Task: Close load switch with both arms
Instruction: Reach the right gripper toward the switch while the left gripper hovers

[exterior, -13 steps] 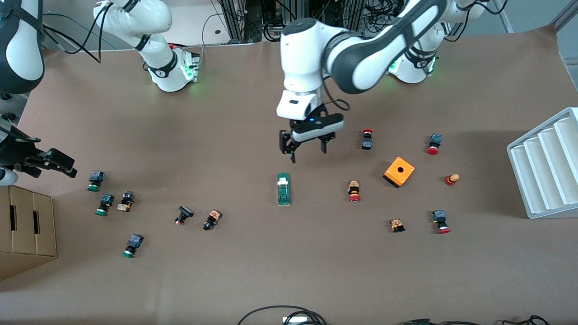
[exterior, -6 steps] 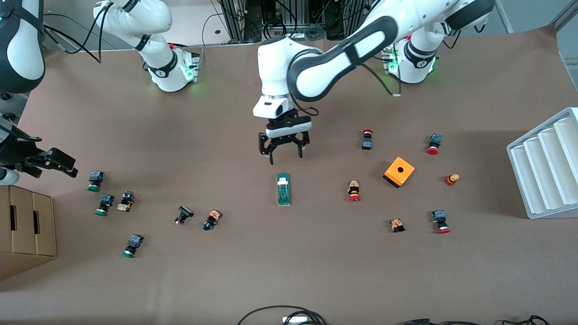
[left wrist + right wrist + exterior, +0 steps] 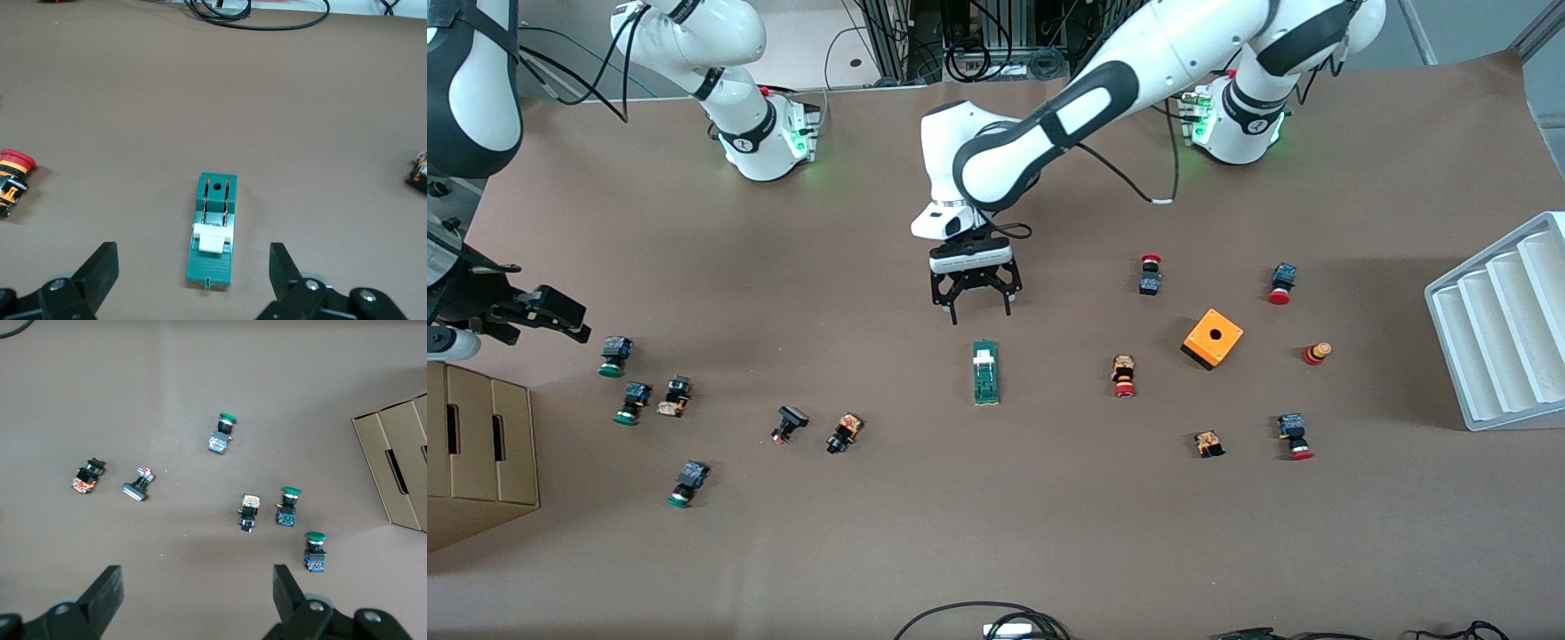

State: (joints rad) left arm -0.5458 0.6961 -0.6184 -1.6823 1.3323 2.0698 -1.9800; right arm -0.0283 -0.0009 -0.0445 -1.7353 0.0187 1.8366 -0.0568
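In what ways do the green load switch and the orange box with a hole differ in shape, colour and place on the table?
The load switch is a slim, flat green bar carrying a small white block; the orange box is a squat cube with a round hole on top. The load switch lies just nearer the front camera than the open left gripper; the orange box sits toward the left arm's end, among push buttons. Both rest on the table, touched by neither gripper.

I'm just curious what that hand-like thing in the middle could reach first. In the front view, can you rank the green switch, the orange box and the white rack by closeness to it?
From the left end effector:
1. Switch: just nearer the camera.
2. Orange box: toward the left arm's end.
3. White rack: at that end's table edge.
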